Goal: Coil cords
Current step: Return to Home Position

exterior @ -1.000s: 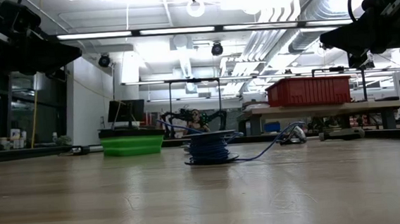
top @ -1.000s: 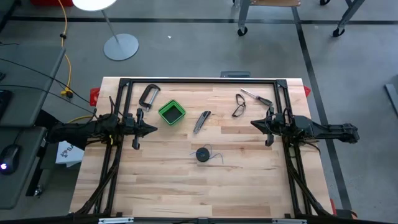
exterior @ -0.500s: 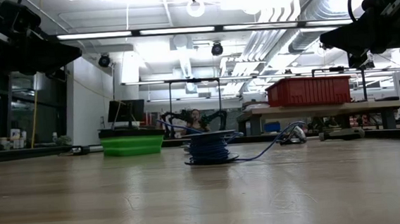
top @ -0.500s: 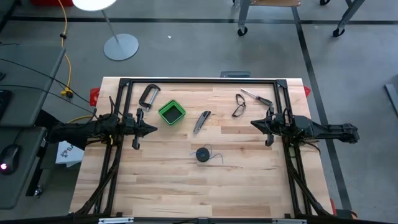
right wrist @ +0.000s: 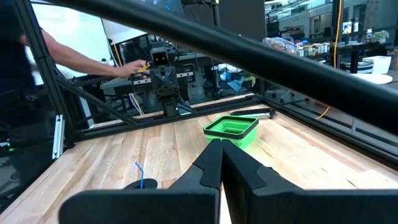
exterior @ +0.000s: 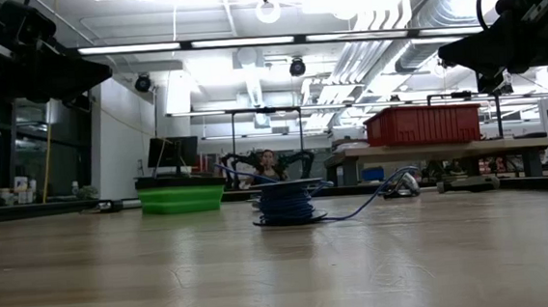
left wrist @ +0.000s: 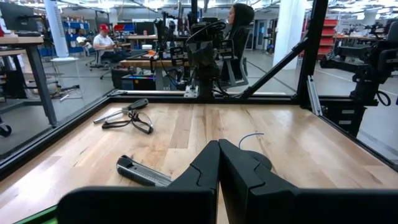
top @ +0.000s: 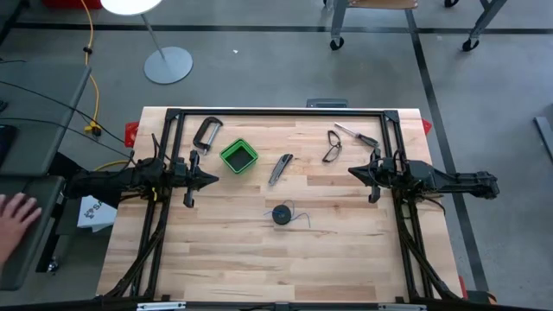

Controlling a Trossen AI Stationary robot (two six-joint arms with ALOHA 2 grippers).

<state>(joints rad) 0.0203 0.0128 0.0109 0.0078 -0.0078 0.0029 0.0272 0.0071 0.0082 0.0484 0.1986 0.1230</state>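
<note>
Wire [exterior: 287, 203] sat mostly wound on its spool [top: 282, 214] mid-worktop [top: 259, 268], w/ a short loose end trailing toward the right arm's side. Left hand [top: 213, 180] and right hand [top: 350, 171] hung at opposite sides, well apart from the spool, each w/ fingers pressed together on nothing. Prob. parked clear because winding looked about done. In both wrist views the closed fingers [left wrist: 202, 168] hid most of the spool; only part of its disc and a bit of wire showed. Couldn't tell if the end was secured. A person's hand [top: 15, 216] was cut off at the frame edge, off the worktop.
</note>
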